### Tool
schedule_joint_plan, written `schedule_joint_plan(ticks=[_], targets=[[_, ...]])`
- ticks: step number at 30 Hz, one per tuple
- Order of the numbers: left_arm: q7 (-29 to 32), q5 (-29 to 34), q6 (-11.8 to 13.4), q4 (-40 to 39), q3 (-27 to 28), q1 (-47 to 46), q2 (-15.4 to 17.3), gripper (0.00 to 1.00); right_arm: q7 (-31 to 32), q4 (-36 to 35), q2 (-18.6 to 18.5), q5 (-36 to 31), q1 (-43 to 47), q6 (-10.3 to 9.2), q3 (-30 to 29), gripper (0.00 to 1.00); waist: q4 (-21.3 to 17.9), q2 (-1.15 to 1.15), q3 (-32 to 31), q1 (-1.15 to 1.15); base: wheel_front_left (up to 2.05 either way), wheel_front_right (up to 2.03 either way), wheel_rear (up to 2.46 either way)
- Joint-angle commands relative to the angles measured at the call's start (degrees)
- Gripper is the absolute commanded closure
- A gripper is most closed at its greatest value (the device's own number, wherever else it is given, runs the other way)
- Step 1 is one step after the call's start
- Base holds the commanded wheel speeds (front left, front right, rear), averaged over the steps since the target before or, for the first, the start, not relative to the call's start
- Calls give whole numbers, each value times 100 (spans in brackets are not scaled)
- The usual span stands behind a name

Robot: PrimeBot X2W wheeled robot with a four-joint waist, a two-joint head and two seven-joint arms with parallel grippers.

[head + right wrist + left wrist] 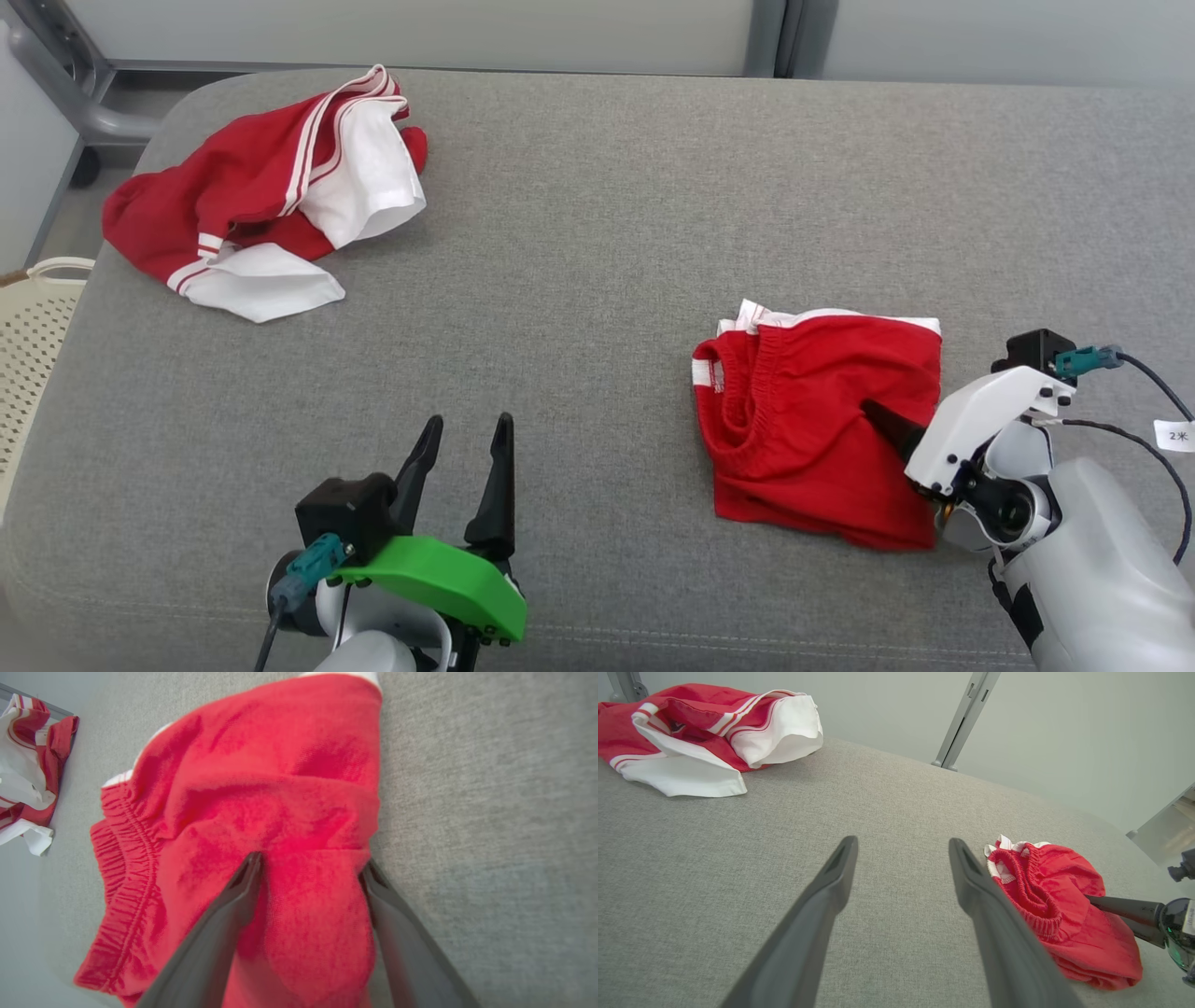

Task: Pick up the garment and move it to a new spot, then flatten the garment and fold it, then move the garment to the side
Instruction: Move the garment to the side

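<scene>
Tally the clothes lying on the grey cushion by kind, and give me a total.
folded red shorts: 1
crumpled red and white garment: 1
Total: 2
</scene>
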Motion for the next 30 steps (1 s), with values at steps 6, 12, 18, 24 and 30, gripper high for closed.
schedule_joint_plan(ticks=[6,12,18,24,30], targets=[[21,39,46,-54,-10,-59,64,0,-329,258,-102,-88,-115,-2,169,100,5,0,-1,0,0,0,0],[42,73,44,-117,-47,-111,61,0,-624,377,-291,-188,-306,-2,458,100,-150,0,54,0,0,0,0],[38,126,6,-149,-110,-201,11,0,-803,415,-400,-183,-569,-2,763,100,-512,0,161,0,0,0,0],[35,185,-22,-133,-137,-337,-51,0,-920,474,-415,-179,-891,-1,1083,100,-1170,0,297,0,0,0,0],[49,256,-83,-74,-183,-526,-85,0,-1010,561,-431,-125,-1239,-1,1305,100,-1845,0,442,0,0,0,0]])
